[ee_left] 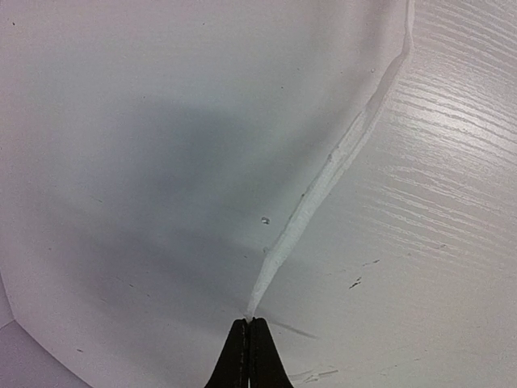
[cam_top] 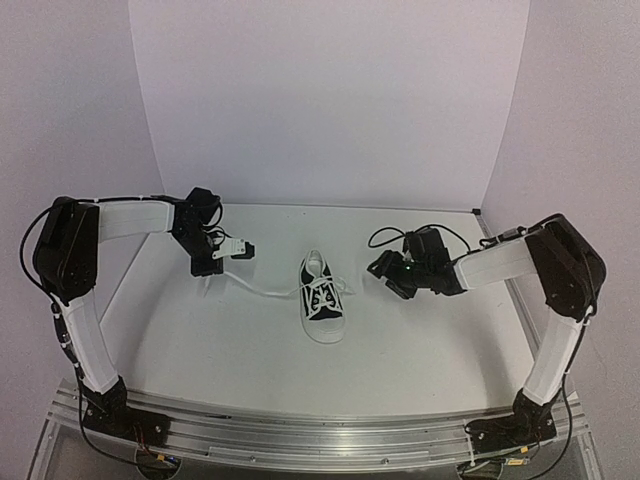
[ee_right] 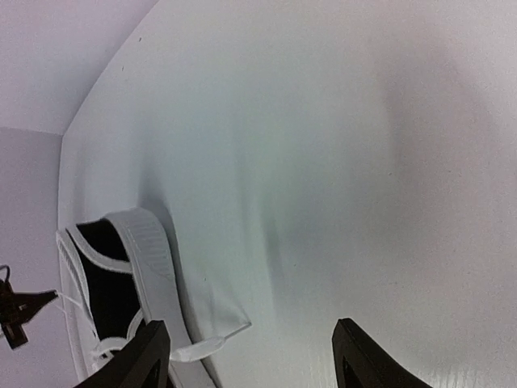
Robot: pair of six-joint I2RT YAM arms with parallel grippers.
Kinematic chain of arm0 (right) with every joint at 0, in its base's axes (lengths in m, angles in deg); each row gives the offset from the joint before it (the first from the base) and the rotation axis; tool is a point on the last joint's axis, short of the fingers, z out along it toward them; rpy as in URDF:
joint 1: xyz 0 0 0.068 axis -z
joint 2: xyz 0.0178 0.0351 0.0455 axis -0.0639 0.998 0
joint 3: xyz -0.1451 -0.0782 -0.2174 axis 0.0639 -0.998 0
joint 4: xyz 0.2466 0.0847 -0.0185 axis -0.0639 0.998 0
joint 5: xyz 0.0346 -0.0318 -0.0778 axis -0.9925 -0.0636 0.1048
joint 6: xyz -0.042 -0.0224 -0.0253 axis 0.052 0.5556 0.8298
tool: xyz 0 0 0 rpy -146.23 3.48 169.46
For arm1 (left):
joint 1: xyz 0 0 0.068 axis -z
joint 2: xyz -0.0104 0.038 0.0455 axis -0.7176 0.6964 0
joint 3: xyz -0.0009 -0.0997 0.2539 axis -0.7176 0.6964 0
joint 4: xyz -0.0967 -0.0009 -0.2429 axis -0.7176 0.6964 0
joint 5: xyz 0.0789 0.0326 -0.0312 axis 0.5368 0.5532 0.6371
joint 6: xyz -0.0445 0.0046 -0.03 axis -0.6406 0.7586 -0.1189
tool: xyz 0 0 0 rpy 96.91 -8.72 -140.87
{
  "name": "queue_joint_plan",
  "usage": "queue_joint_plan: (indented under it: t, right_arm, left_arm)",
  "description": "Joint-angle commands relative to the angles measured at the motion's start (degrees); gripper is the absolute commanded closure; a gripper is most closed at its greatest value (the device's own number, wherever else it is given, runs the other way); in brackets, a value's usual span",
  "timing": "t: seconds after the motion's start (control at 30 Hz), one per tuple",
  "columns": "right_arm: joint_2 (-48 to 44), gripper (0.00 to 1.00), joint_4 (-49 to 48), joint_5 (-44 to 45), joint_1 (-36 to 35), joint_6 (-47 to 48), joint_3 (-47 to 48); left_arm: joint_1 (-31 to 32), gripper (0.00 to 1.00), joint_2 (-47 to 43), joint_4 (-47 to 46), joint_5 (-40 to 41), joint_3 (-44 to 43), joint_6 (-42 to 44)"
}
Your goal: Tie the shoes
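The shoe, a small black sneaker with a white toe cap, stands mid-table with its toe toward the near edge. One white lace runs left from it to my left gripper. In the left wrist view that gripper is shut on the lace's end, which stretches away to the upper right. My right gripper hovers just right of the shoe, open. In its wrist view the gripper has nothing between its fingers. The other lace end lies loose on the table beside the shoe's white sole.
Flat white walls close the back and both sides of the white table. An aluminium rail with both arm bases runs along the near edge. Black cables loop behind the right wrist.
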Motion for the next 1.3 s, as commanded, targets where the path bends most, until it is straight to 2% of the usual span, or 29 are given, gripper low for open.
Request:
queue_joint_plan:
  t: [0.0, 0.13, 0.2, 0.23, 0.47, 0.87, 0.97, 1.03, 1.13, 1.2, 1.27]
  right_arm:
    - [-5.39, 0.3, 7.74, -7.85, -2.99, 29.37, 4.2]
    - [-7.63, 0.27, 6.82, -13.79, -2.9, 69.28, 0.15]
    - [-5.9, 0.25, 6.87, -17.65, -2.46, 83.44, 0.07]
    - [-4.79, 0.25, 6.8, -18.92, -2.2, 87.01, 0.62]
    - [5.19, 0.28, 7.68, -26.38, -0.7, 95.38, 7.23]
    - [13.58, 0.33, 7.71, -28.79, -0.79, 94.96, 14.13]
    - [14.73, 0.37, 7.71, -29.06, -0.77, 94.22, 14.91]
    - [15.29, 0.42, 7.79, -28.98, -0.78, 94.18, 15.29]
    - [15.42, 0.54, 7.8, -28.37, -0.79, 94.41, 15.26]
    - [15.37, 0.68, 7.77, -28.28, -0.76, 94.24, 15.21]
    - [15.28, 0.88, 7.79, -27.97, -0.76, 93.72, 15.21]
  left_arm:
    - [0.1, 1.0, -2.98, 1.44, -1.29, -2.2, -0.84]
    - [0.11, 1.0, -2.97, 0.86, -1.45, -1.98, 0.21]
    - [0.1, 1.0, -2.91, 0.43, -1.36, -2.0, 0.32]
    - [0.16, 1.0, -2.89, 0.31, -1.16, -2.04, 0.29]
    - [0.89, 1.0, -3.36, 0.09, -0.7, -1.93, -0.39]
    - [1.09, 1.0, -3.16, -0.3, -1.34, -1.85, -1.38]
    - [1.07, 1.0, -3.17, -0.09, -1.35, -2.16, -1.42]
    - [1.08, 1.0, -3.11, -0.06, -1.38, -2.22, -1.38]
    - [1.08, 1.0, -2.98, -0.06, -1.37, -2.32, -1.4]
    - [1.08, 1.0, -2.98, -0.08, -1.37, -2.46, -1.46]
    - [1.07, 1.0, -2.97, -0.19, -1.2, -2.64, -1.47]
